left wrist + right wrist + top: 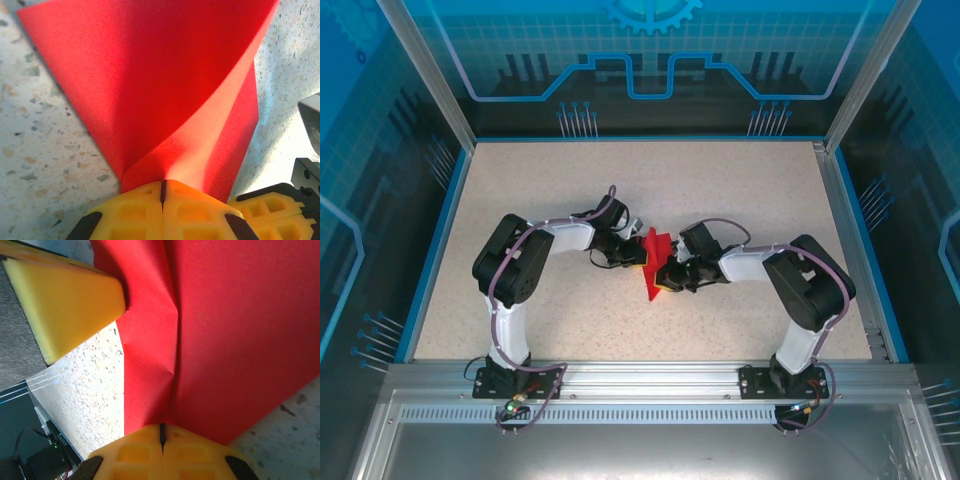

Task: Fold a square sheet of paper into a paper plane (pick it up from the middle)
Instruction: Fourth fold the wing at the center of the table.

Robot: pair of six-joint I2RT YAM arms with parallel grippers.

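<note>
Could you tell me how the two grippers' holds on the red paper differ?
The left gripper reaches from the left and pinches the bright red sheet of paper farther back; the right gripper reaches from the right, nearer the bases. Above the left gripper's jaws the paper fans open; above the right's it runs in a crease. Both are shut on it.
</note>
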